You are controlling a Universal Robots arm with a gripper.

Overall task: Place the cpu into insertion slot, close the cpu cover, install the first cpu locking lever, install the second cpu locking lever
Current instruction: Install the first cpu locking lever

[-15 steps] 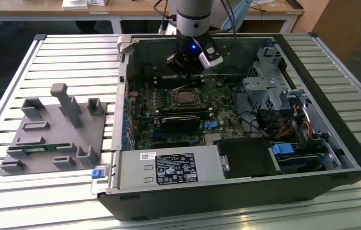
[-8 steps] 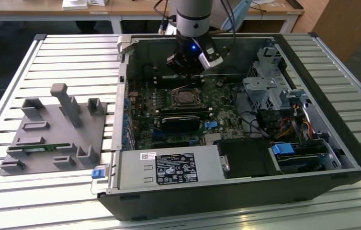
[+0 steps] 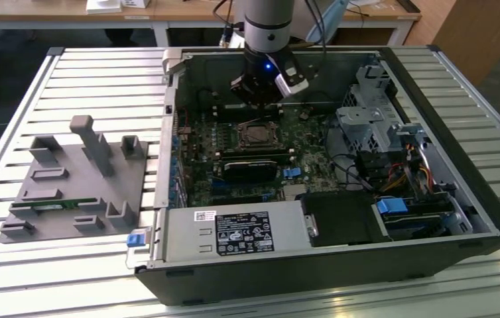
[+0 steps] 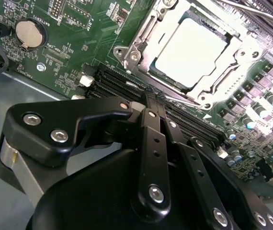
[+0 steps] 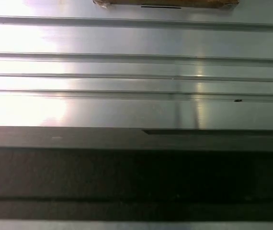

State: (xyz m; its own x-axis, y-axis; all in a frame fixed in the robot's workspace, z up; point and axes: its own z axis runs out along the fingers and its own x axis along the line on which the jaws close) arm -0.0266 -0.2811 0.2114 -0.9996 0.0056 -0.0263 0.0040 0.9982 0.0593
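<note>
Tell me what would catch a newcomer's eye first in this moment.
The open computer case on the slatted metal table, with the arm's gripper lowered inside it just behind the insertion slot. In the second wrist view, the bright silver cpu sits in the socket, framed by the cpu cover. A grey fixture block lies on the exterior view's left.

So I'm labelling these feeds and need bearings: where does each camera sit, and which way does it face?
Exterior view: off the arm, above the open computer case, looking down at the arm and its gripper.
Second wrist view: on the arm, looking past the gripper at the cpu in the insertion slot.
First wrist view: on the arm, facing ribbed metal.
Shared: exterior and second wrist views show the slot.
</note>
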